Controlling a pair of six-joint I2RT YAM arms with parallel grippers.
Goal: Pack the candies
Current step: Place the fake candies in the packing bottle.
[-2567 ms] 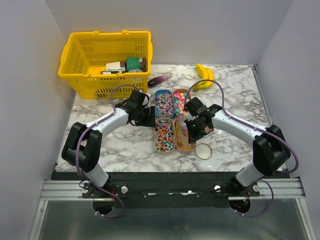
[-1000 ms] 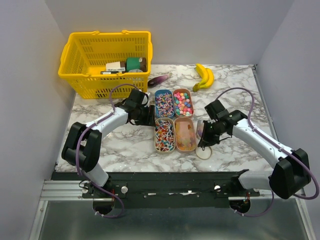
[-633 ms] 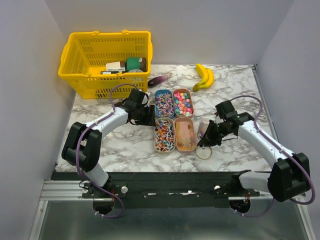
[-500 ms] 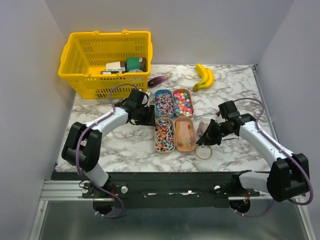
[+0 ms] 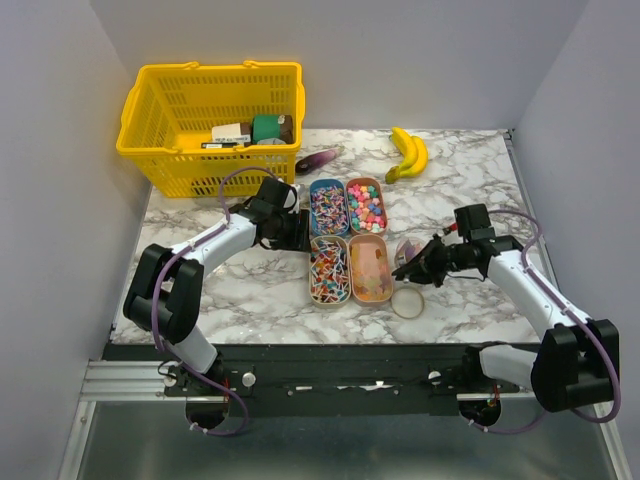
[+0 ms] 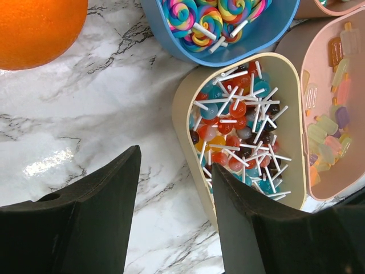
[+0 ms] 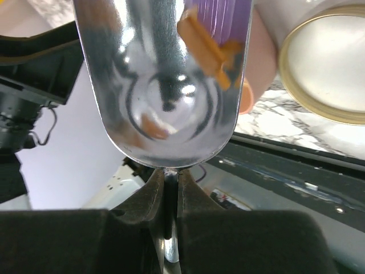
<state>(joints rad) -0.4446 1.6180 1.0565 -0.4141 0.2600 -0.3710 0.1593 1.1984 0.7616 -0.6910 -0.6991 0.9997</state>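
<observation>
The candies fill four oval trays: swirl lollipops in the blue tray, bright bits in the tray beside it, white-stick lollipops in the beige tray, and see-through pieces in the pink tray. My right gripper is shut on the handle of a metal scoop, which carries an orange candy and a purple one. It hangs right of the pink tray. My left gripper is open, straddling the beige tray's left rim.
A round gold-rimmed container lies near the front edge, just below the scoop. An orange fruit sits left of the blue tray. A yellow basket, a purple item and bananas stand at the back.
My right arm has swung right, off the pink tray, carrying the scoop and candies to beside the round container. The left arm has not moved.
</observation>
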